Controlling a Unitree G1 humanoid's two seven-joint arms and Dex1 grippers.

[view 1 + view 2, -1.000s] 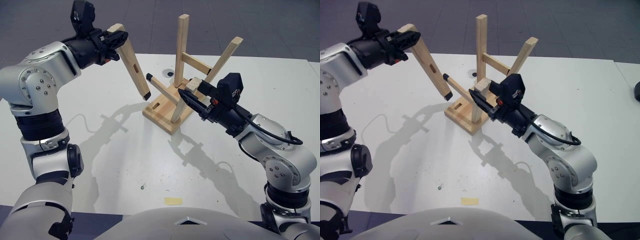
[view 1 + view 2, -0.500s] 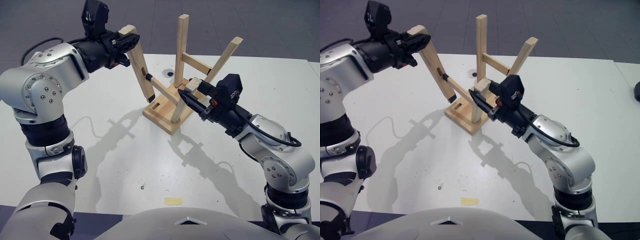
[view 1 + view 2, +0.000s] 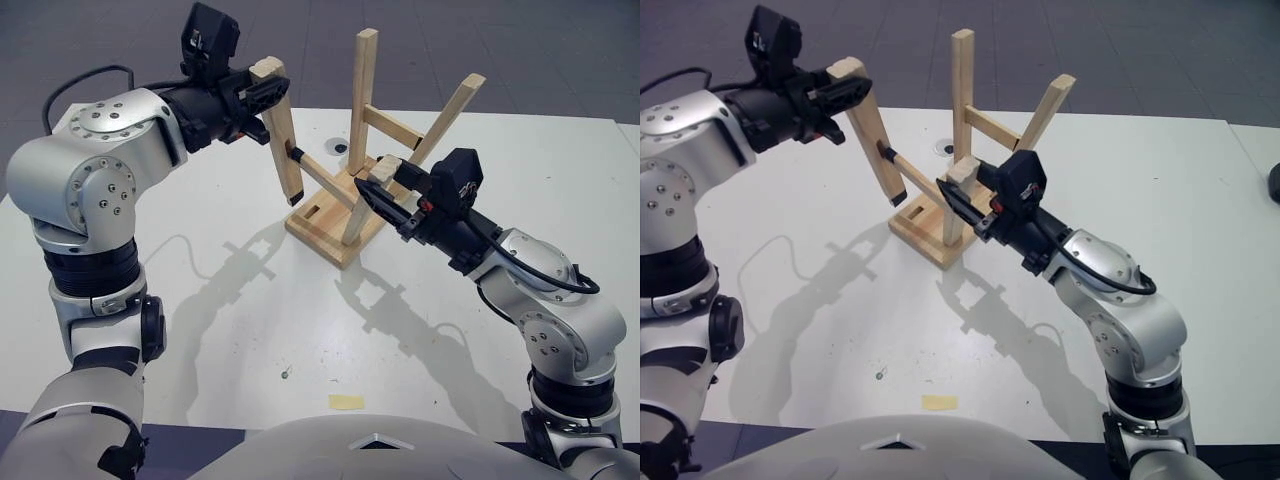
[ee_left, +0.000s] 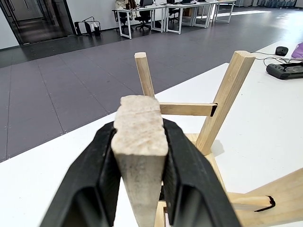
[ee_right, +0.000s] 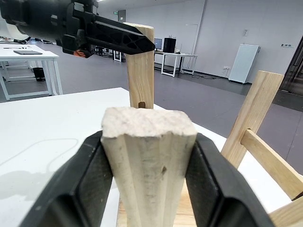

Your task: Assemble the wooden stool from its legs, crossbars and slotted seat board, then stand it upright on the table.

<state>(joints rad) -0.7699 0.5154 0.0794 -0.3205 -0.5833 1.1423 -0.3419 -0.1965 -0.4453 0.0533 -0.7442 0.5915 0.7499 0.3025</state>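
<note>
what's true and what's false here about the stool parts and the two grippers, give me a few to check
1. The left gripper is shut on a loose leg. True.
2. The seat board stands upright on its legs. False: it lies flat on the table with the legs pointing up.
3. The right gripper is open, clear of the stool. False: it is shut on the top end of the near leg, which stands on the seat board.
4. A crossbar joins the two far legs. True.
5. The yellow scrap lies on the seat board. False: it lies on the table near the front edge.
</note>
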